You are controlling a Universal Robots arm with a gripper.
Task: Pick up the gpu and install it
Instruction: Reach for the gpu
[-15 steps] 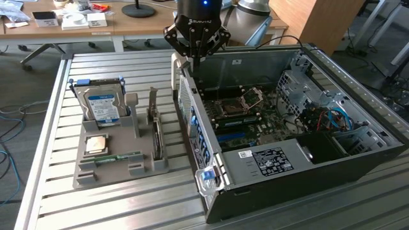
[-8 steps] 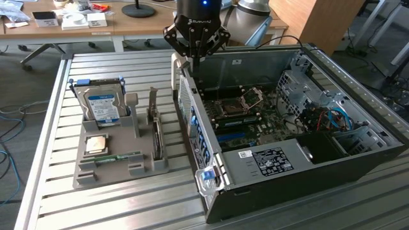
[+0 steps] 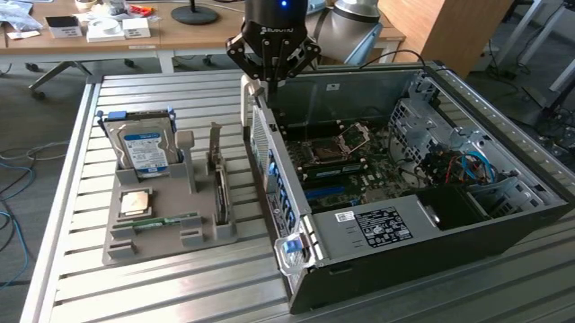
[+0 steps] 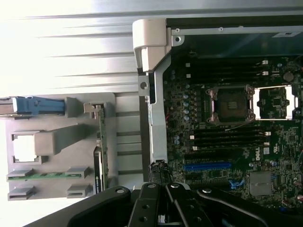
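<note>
Jaws: hanging closed and empty at upper centre of the exterior view, over the rim of the open computer case (image 3: 449, 242). Gpu (image 3: 220, 195): standing on edge in the grey holder (image 3: 157, 232) on the counter (image 3: 180, 296), left of centre, just beside the case; hard drive (image 3: 144, 148) standing further left.
</note>
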